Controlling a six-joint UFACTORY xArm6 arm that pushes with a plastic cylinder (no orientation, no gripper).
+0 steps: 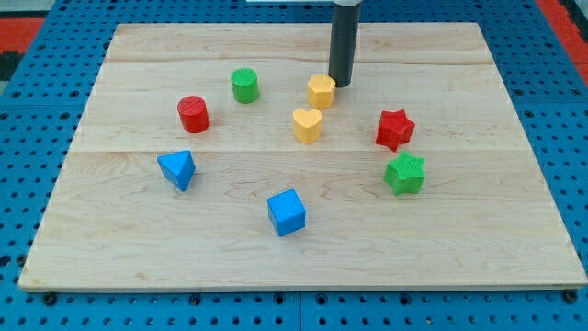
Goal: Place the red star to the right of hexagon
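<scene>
Red star point(395, 129) sits toward the view's right on the wooden desk point(514, 230), well apart from the yellow hexagon point(321, 91), with a green star point(405, 174) just below it. No pincer exists; my tip point(342, 85) rests beside the hexagon's right edge, holding nothing, occupying the target spot. The yellow heart point(308, 124) lies near the path.

The red star point(395, 129) lies flat on the wooden board, toward the view's right, its points spread outward. The yellow hexagon point(321, 91) stands flat-topped near the board's middle, toward the view's top, well apart from the star, up and to its left
</scene>
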